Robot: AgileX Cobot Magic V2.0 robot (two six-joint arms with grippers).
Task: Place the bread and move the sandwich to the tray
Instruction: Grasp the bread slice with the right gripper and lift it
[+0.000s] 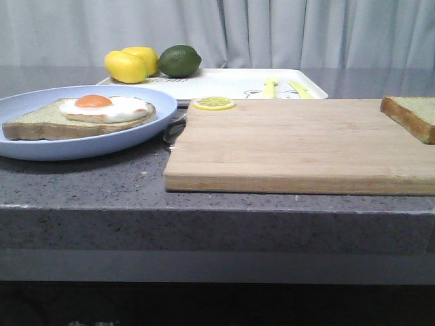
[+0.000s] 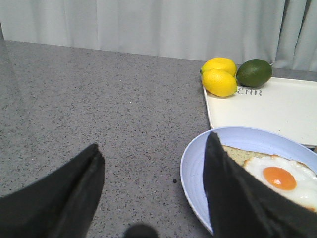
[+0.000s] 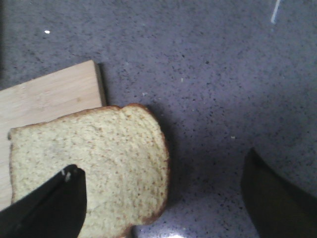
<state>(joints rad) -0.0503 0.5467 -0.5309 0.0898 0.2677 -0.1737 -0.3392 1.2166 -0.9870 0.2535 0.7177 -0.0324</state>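
Observation:
The bread (image 1: 410, 115) lies at the far right corner of the wooden cutting board (image 1: 299, 146), partly overhanging it. In the right wrist view the bread (image 3: 94, 158) sits under my open right gripper (image 3: 163, 178), one finger over the slice, the other over bare counter. A pale blue plate (image 1: 41, 146) at the left holds a bread slice (image 1: 41, 125) topped with a fried egg (image 1: 102, 107). My partly closed left gripper (image 2: 151, 163) hovers over the plate's rim (image 2: 190, 163); the egg (image 2: 282, 178) shows beside it. The cream tray (image 1: 231, 83) stands behind. Neither gripper shows in the front view.
Two yellow lemons (image 1: 130, 64) and a green avocado (image 1: 179, 60) sit at the tray's left end. Yellow utensils (image 1: 285, 88) lie on the tray. A lemon slice (image 1: 214, 103) lies at the board's far left corner. A curtain hangs behind the grey counter.

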